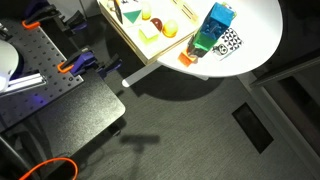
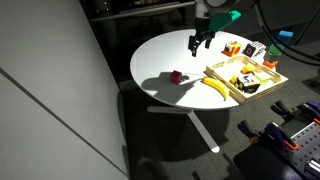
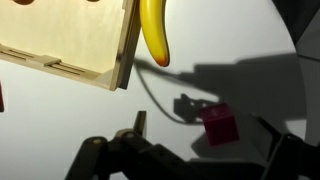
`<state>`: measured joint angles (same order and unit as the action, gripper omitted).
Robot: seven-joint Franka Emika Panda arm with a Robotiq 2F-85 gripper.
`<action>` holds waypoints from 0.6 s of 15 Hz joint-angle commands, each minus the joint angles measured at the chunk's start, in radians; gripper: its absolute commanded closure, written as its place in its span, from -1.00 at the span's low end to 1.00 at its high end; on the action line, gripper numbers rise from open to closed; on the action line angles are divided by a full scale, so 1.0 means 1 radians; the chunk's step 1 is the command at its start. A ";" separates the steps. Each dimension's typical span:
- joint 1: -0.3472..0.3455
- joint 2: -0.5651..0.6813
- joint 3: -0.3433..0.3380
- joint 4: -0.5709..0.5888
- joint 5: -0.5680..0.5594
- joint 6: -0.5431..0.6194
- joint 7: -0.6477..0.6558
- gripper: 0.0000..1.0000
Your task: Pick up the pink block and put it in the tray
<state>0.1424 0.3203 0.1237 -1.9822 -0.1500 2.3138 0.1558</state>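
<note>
The pink block [image 2: 177, 76] is a small magenta cube alone on the round white tabletop [image 2: 160, 60], left of the banana. In the wrist view it [image 3: 220, 127] lies on the table between my two fingers. My gripper [image 2: 198, 44] hangs open and empty well above the table, apart from the block; in the wrist view my gripper [image 3: 212, 142] shows a finger on each side of the block. The light wooden tray [image 2: 222, 77] sits on the right part of the table and holds several small items. It also shows in the wrist view [image 3: 70, 40] and in an exterior view [image 1: 135, 48].
A yellow banana [image 2: 213, 88] [image 3: 152, 30] lies on the table along the tray's edge, between block and tray. A blue block, a green block [image 1: 215, 28] and an orange piece [image 1: 187, 58] stand near the table edge. A yellow ball [image 1: 170, 30] lies in the tray.
</note>
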 commanded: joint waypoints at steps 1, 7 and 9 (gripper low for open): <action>0.013 0.076 -0.024 0.057 -0.018 0.037 -0.031 -1.00; 0.004 0.181 -0.009 0.136 0.016 0.104 -0.125 -1.00; -0.002 0.212 -0.001 0.166 0.027 0.123 -0.165 -1.00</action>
<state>0.1445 0.4814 0.1148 -1.8842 -0.1493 2.4220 0.0608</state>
